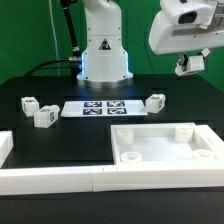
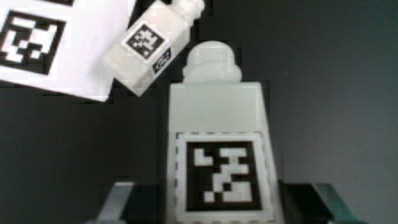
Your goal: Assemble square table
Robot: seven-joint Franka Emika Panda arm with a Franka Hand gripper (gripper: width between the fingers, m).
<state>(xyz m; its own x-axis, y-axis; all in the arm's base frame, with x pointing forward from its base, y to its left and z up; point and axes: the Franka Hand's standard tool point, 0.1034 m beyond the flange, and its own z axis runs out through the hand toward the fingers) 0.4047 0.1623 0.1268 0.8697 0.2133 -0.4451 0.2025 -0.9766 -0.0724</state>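
Observation:
My gripper (image 1: 190,66) hangs high at the exterior view's upper right, shut on a short white tagged leg (image 1: 191,63). In the wrist view this leg (image 2: 217,120) stands between the two fingers (image 2: 128,205), its tag facing the camera and its round peg pointing away. The white square panel (image 1: 150,150) with raised rim and round corner sockets lies at the front right of the table. Three more legs lie loose: two at the exterior view's left (image 1: 28,104) (image 1: 44,117) and one (image 1: 154,102) right of the marker board, also seen in the wrist view (image 2: 151,40).
The marker board (image 1: 97,108) lies flat in the middle, in front of the robot base (image 1: 104,50); it also shows in the wrist view (image 2: 36,45). Long white border bars run along the front (image 1: 50,178) and the left edge (image 1: 5,148).

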